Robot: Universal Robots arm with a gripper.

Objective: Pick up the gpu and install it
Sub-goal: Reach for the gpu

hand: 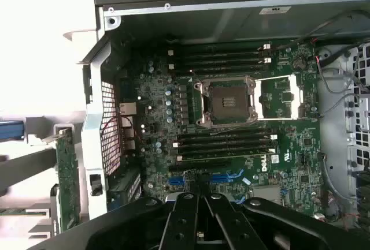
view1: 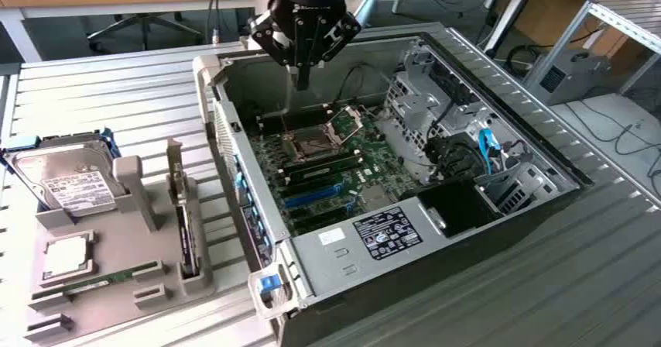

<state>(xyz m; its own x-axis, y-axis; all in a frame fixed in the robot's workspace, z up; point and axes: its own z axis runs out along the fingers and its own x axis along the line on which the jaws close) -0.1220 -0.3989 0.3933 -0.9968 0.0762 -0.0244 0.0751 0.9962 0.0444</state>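
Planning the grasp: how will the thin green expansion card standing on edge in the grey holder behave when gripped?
The gpu, a thin green board, is probably stiff but fragile. It stands on edge in the grey holder, so a sideways push could tilt or jam it. Probably light for its size, being so thin.

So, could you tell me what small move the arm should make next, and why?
Probably swing the tool out over the grey holder on the exterior view's left: it hangs shut and empty above the open computer case, while the gpu stands upright in that holder, not yet picked up.
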